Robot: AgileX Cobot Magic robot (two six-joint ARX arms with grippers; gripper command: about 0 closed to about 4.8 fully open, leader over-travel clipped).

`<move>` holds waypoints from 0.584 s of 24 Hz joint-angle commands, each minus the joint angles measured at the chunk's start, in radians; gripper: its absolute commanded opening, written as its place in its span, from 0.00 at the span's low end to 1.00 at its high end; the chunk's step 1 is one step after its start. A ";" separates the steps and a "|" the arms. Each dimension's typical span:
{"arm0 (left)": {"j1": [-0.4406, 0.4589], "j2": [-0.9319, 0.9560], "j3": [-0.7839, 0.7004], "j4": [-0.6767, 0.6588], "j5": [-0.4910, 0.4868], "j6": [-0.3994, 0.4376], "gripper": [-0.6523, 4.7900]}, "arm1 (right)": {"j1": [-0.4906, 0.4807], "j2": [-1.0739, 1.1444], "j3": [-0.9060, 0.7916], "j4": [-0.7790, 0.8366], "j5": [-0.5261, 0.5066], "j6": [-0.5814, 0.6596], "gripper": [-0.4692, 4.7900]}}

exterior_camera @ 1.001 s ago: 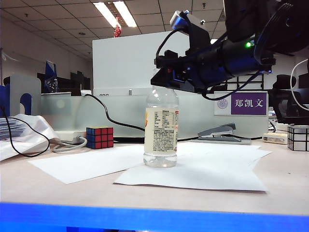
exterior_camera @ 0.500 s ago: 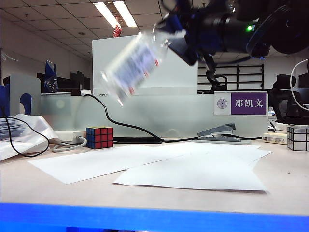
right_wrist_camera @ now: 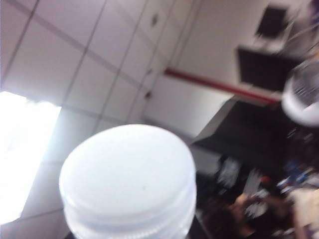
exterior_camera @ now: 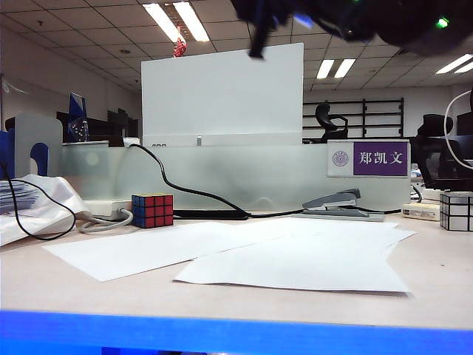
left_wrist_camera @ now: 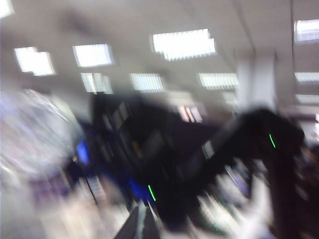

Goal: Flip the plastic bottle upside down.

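right gripper is up near the ceiling tiles, partly closed round the plastic bottle (right_wrist_camera: 128, 181) (smooth round whitish cap, ridged rim). left gripper is shut, lost in blur.

Fluorescent-lit office (exterior_camera: 174, 21), white partition (exterior_camera: 222, 96)

From my exterior view the light is even and bright, coming from long fluorescent ceiling panels (exterior_camera: 177, 21), with only faint shadows under the white paper sheets (exterior_camera: 295, 262). My left wrist view is heavily motion-smeared. In my right wrist view the whitish ribbed cap (right_wrist_camera: 128, 184) looks soft, and a panel glares white.
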 commanded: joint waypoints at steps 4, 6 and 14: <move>0.002 -0.002 0.057 0.087 -0.152 0.177 0.18 | 0.159 -0.008 0.205 0.030 -0.008 0.294 0.08; 0.002 -0.002 0.114 0.079 -0.183 0.247 0.18 | 0.209 -0.008 0.273 0.029 -0.008 0.293 0.08; 0.002 0.245 0.539 -0.026 0.002 0.374 0.56 | 0.299 -0.024 0.315 0.029 -0.019 0.336 0.08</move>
